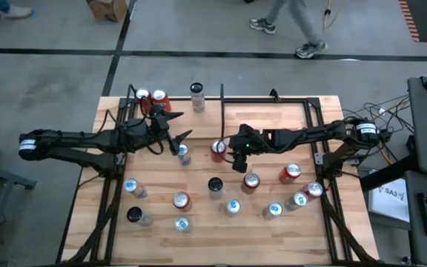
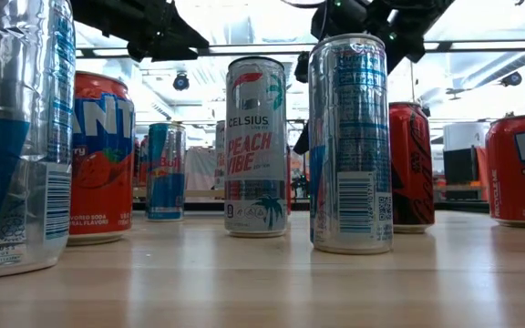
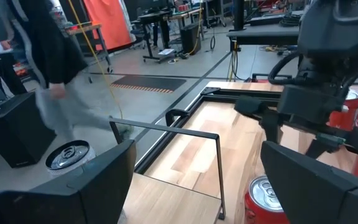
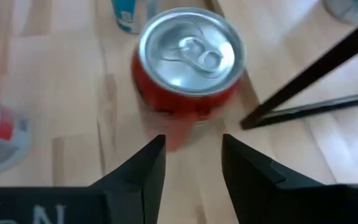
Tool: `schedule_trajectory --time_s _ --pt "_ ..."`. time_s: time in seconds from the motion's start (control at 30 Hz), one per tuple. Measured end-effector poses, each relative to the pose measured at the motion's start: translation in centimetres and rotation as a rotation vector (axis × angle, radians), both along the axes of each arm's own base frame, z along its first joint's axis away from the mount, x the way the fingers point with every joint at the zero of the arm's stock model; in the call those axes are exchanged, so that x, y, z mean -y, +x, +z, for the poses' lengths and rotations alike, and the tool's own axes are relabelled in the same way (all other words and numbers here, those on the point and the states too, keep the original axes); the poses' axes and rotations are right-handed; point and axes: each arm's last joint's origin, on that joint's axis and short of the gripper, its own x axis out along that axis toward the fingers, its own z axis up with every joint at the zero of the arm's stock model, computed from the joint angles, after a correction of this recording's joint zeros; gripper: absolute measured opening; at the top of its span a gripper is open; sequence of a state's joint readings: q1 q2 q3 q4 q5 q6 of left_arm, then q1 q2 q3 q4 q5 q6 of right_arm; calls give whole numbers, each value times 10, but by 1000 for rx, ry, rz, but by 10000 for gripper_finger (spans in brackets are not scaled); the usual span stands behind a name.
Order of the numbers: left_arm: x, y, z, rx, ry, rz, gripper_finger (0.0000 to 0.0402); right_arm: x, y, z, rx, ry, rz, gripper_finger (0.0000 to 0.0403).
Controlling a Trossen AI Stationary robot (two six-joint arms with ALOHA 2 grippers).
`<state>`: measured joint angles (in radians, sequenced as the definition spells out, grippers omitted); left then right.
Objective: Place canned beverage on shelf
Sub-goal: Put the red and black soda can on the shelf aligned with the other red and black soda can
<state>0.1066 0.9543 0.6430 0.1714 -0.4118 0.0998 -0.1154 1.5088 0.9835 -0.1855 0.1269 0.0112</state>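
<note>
A red canned beverage (image 4: 188, 62) stands upright on the wood table near its middle (image 1: 219, 150). My right gripper (image 4: 191, 155) slants down at it from the table's right. Its fingertips stand just short of the can's side, with a narrow gap and nothing between them. My left gripper (image 1: 178, 126) hovers wide open to the left of the can, pointing nearly level, and holds nothing. The shelf (image 1: 178, 104) is the narrow black-framed bay at the far left. Three cans stand on its plank floor.
Several other cans stand on the near half of the table, among them a silver one (image 1: 184, 153) just left of the red can. A thin black frame bar (image 4: 316, 81) runs close beside the red can. A person (image 1: 295, 22) walks beyond the table's far edge.
</note>
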Motion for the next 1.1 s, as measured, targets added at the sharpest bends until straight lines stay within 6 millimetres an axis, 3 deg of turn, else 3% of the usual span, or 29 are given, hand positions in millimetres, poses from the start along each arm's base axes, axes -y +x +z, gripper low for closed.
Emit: schedule_trajectory --time_s 0.27,0.53,0.77,1.1 --pt "0 0 0 -25 47 -6 330 4 10 28 52 -47 -66 159" --pt "-2 -3 1 -94 166 85 330 4 20 51 120 -44 -182 268" --pt "-5 -4 2 -200 323 104 330 -5 45 52 25 -9 -180 361" --pt "-16 -11 -10 -295 363 153 330 -6 75 26 -184 21 -215 372"
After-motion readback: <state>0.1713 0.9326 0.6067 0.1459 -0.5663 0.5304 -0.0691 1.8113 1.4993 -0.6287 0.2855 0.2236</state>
